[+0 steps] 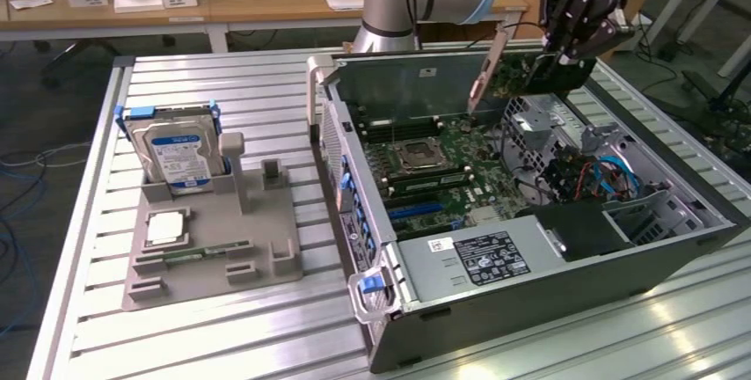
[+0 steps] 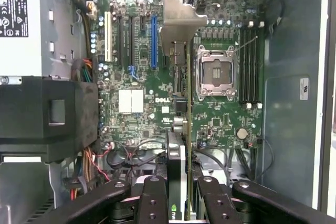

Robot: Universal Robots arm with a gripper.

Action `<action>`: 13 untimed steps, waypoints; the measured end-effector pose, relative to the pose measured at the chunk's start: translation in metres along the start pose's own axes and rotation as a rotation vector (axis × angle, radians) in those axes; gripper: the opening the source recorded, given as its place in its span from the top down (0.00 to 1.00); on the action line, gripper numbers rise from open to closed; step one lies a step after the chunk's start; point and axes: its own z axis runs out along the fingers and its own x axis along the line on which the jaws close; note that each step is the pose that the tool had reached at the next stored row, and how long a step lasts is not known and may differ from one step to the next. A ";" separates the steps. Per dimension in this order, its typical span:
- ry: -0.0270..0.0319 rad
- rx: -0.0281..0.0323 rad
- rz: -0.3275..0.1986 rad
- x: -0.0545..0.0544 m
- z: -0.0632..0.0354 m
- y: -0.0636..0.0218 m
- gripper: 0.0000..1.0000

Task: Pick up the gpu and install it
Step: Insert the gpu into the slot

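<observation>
The gripper [image 1: 567,56] is closed partway, clamping the gpu [image 1: 511,72] between its fingers [image 2: 153,200]. The card hangs in the air over the far end of the open computer case [image 1: 516,301], which lies on its side on the slatted table [image 1: 235,81] towards the table's far edge on the exterior view's right. In the wrist view the gpu [image 2: 187,129] is seen edge-on, running away from the gripper [image 2: 184,203], with its metal bracket [image 2: 181,19] at the far end. It is above the motherboard [image 2: 220,124], between the blue slot [image 2: 154,40] and the processor socket [image 2: 214,73], and appears to touch neither. Handling, as a judgement: the card is light, thin and stiff, but fragile. Its board can crack under bending load, and its edge contacts and small components tolerate no scraping. Take hold across the flat faces near the upper edge, as the gripper does here, well clear of the connector edge. The faces are smooth, so a tilted card may slip. Limits of view: the card's connector edge faces away from the wrist camera, and its gap to the board cannot be judged. In the exterior view the gripper covers part of the card, and the exact contact areas of the fingers are concealed.
</observation>
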 end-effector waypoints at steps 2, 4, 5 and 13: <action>-0.0012 0.0035 -0.004 0.000 0.0007 0.0012 0.73; -0.0017 0.0102 -0.009 0.000 0.0019 0.0022 0.73; -0.0018 0.0143 -0.012 0.000 0.0025 0.0026 0.73; -0.0024 0.0316 -0.020 0.000 0.0057 0.0063 0.73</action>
